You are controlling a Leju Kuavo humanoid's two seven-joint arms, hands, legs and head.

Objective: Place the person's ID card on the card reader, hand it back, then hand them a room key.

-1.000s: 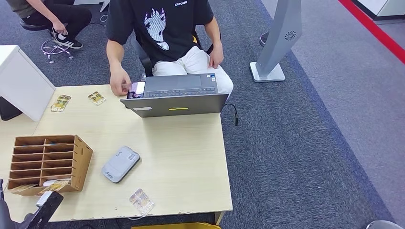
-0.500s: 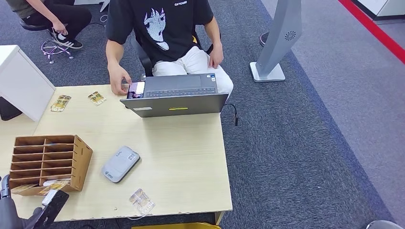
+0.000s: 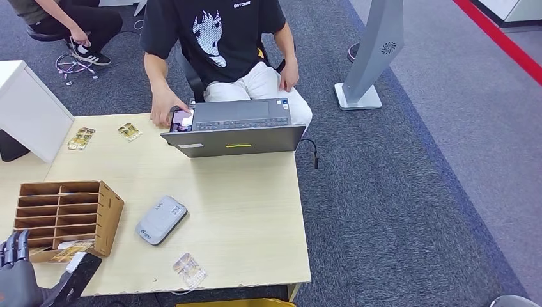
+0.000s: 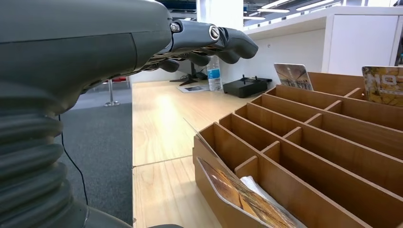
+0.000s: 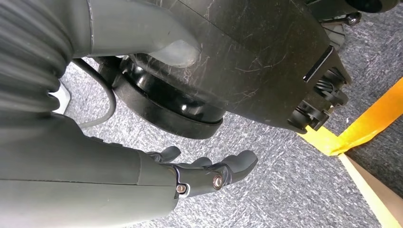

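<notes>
Beside the wooden card rack [image 3: 67, 217], the left hand [image 3: 16, 265] hovers empty, fingers apart; wrist cameras reveal rack cards [image 4: 247, 202] and the right hand [image 5: 199, 173] empty above carpet [image 5: 285, 190].

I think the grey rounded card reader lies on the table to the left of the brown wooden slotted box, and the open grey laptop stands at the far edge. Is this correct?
Not quite. The head view shows the grey rounded card reader lying to the right of the brown wooden slotted box, not the left. The open grey laptop does stand at the far edge of the table.
</notes>
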